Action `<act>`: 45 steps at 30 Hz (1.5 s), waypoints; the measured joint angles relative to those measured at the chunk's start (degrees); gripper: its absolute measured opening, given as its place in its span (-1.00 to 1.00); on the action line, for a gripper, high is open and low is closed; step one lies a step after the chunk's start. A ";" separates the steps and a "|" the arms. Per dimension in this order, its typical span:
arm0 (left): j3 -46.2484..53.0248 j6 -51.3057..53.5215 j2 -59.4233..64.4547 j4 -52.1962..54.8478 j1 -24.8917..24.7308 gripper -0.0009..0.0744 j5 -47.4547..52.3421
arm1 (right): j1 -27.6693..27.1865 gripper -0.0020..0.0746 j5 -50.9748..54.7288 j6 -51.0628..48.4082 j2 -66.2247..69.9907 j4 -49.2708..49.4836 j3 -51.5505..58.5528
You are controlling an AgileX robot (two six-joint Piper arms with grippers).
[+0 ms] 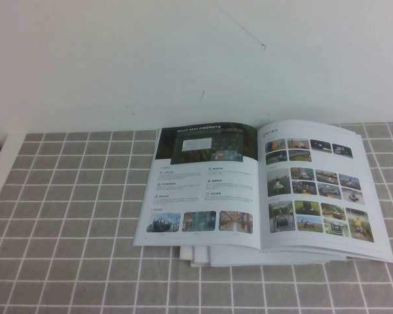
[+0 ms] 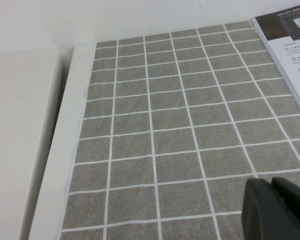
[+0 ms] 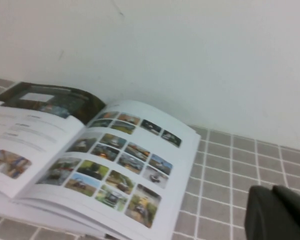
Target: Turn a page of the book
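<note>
The book (image 1: 259, 190) is laid open and flat, spine running away from the robot, toward the right of centre in the high view. The left-hand leaf is printed with a dark banner across its top, small text blocks below and three photos along its near edge. The right-hand page (image 1: 318, 190) is white and glossy, covered with rows of small colour photos. Further loose-looking sheets are seen protruding beneath the near edge.
</note>
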 joint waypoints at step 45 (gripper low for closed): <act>0.00 0.00 0.00 0.00 0.00 -0.99 0.00 | 2.31 -0.95 -4.24 18.99 -7.56 -19.19 17.87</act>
